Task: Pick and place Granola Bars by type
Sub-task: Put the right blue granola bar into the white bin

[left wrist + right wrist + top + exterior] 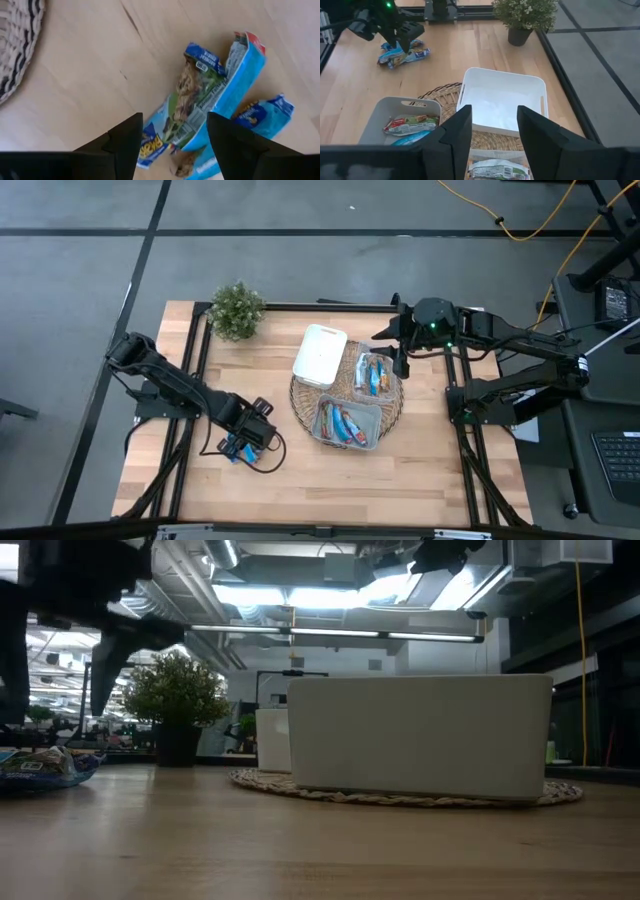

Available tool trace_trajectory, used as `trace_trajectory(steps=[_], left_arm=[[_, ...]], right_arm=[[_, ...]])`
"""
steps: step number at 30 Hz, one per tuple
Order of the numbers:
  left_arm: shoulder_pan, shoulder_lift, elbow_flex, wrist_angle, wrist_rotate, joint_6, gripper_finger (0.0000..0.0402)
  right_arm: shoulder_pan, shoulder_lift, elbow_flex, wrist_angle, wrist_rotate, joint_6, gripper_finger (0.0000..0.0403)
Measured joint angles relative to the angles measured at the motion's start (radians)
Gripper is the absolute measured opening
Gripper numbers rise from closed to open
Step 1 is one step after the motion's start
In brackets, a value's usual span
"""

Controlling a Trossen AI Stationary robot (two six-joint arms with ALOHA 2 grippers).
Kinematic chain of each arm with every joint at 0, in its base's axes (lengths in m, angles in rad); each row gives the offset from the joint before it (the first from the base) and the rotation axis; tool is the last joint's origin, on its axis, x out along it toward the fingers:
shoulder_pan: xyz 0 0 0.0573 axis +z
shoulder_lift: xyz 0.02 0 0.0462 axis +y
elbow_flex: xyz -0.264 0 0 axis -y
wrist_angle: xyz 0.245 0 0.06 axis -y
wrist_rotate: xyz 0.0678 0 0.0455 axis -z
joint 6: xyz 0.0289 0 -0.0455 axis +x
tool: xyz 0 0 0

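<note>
A loose heap of granola bars [210, 95] in blue wrappers lies flat on the wooden table near its left side [240, 450] [35, 768]. My left gripper [172, 145] hangs open just above the heap [252, 432], a finger on either side, touching nothing. More bars lie in two grey bins [375, 373] [348, 423] on a round woven mat [300, 405]. A white tray [502, 97] sits on the mat's far left part. My right gripper [494, 135] is open above the mat's far right edge [400, 358], holding nothing.
A small potted plant [238, 310] stands at the table's far edge, left of the mat. The tall bin walls [420, 735] rise from the mat. Bare wood stretches along the near edge [400, 480]. A black frame runs round the table [200, 360].
</note>
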Motion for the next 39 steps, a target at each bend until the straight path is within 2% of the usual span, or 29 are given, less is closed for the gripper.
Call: trace_trajectory(steps=[15, 22, 28, 36, 39], left_arm=[[0.008, 0.000, -0.159, 0.190, 0.027, -0.010, 0.0213], [0.053, 0.000, -0.204, 0.272, 0.031, -0.047, 0.0201], [0.112, 0.000, -0.208, 0.324, 0.030, -0.100, 0.0149], [0.148, 0.000, -0.208, 0.330, 0.075, -0.109, 0.0023], [0.152, 0.000, -0.204, 0.328, 0.084, -0.124, 0.0013]], right_arm=[[0.000, 0.000, 0.000, 0.001, 0.000, 0.000, 0.0160], [0.000, 0.000, 0.000, 0.001, 0.000, 0.000, 0.0160], [0.000, 0.000, 0.000, 0.002, 0.000, 0.000, 0.0160], [0.000, 0.000, 0.000, 0.002, 0.000, -0.001, 0.0160], [0.000, 0.000, 0.000, 0.002, 0.000, -0.001, 0.0160]])
